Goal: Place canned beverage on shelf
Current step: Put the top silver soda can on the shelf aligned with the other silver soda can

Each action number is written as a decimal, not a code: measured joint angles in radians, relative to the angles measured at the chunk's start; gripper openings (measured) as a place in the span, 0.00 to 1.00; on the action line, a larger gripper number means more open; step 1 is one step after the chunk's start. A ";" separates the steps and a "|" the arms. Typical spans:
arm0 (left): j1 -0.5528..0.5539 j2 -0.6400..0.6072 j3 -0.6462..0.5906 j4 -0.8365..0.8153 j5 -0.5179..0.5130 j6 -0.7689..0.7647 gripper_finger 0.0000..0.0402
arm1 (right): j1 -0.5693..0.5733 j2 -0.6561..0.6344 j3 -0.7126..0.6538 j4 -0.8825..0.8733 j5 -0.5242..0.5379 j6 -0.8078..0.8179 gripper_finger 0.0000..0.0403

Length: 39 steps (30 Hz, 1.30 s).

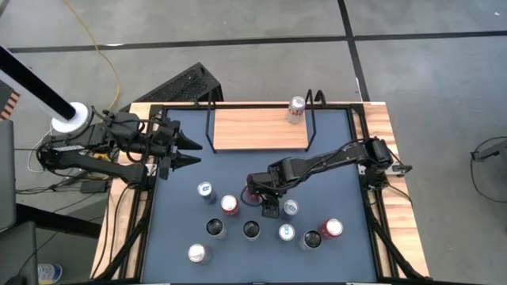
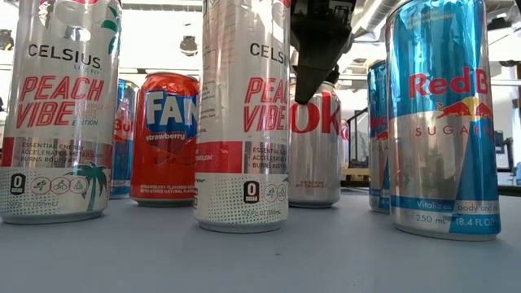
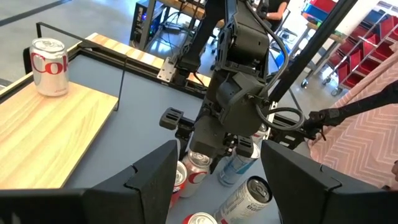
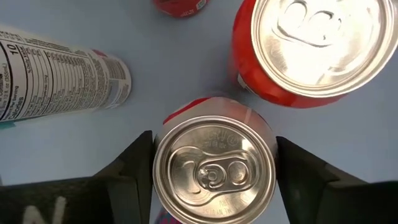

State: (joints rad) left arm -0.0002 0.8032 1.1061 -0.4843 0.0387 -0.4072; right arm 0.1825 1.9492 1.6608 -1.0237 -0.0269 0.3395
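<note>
1. Gripping a silver-and-red Coke can with a silver pull-tab lid point(image 4: 214, 171): right gripper point(image 1: 269, 204), among the cluster of cans point(image 1: 252, 229) at mid-table on the dark grey tabletop point(image 1: 341, 158).
2. Fingers point(image 4: 127, 165) closed on the can, one on each side of the lid; can held.
3. Can upright, long axis vertical, in line with the gripper's downward approach; lid centred between the fingers in the right wrist view. Key relation for the coming move: fingers already bracket the can body, so lift straight up.
4. Tight neighbours: red can with silver lid point(image 4: 317, 46) just beside the target, so risk of a finger clipping it on the way up.
5. Destination: light-wood shelf board with black wire frame point(image 1: 249, 129) at the table's far edge, already carrying one silver-and-red can point(image 1: 296, 111) near its right end; free board to that can's left.
6. Left gripper point(image 1: 188, 150) waiting near the shelf's left end, fingers parted, empty; right arm nearer the target.
</note>
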 joint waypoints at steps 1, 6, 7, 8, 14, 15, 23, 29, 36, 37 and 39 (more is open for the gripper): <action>0.000 0.000 0.000 0.000 0.000 0.000 0.55 | 0.000 -0.003 0.000 -0.002 0.000 0.000 0.58; 0.000 0.000 0.000 0.000 0.000 0.000 0.55 | 0.000 -0.005 0.026 -0.074 0.007 0.003 0.58; 0.000 0.000 0.000 0.000 0.000 0.000 0.55 | -0.001 -0.005 0.037 -0.099 0.012 0.001 0.58; 0.000 0.000 0.000 0.000 0.000 0.000 0.55 | -0.003 -0.005 0.048 -0.114 0.016 -0.003 0.58; 0.000 0.000 0.000 -0.001 0.003 0.000 0.55 | -0.024 -0.005 0.119 -0.177 0.030 -0.028 0.58; 0.000 0.000 0.000 -0.003 0.003 0.000 0.55 | -0.030 -0.006 0.129 -0.185 0.031 -0.032 0.58; 0.000 0.000 0.000 -0.006 0.004 0.000 0.55 | -0.100 -0.021 0.195 -0.237 0.030 -0.111 0.58; 0.000 0.000 0.000 -0.006 0.006 0.000 0.55 | -0.198 -0.117 0.197 -0.272 0.025 -0.152 0.58; 0.000 0.000 0.000 -0.015 0.005 0.000 0.55 | -0.365 -0.219 0.197 -0.294 0.025 -0.207 0.58; 0.000 0.000 0.000 -0.017 0.003 0.000 0.55 | -0.390 -0.226 0.197 -0.296 0.025 -0.221 0.58; 0.000 0.000 0.000 -0.019 0.001 0.000 0.55 | -0.442 -0.233 0.197 -0.291 0.025 -0.247 0.58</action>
State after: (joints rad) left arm -0.0002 0.8028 1.1061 -0.5030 0.0399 -0.4068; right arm -0.2595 1.7161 1.8578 -1.3145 -0.0021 0.0921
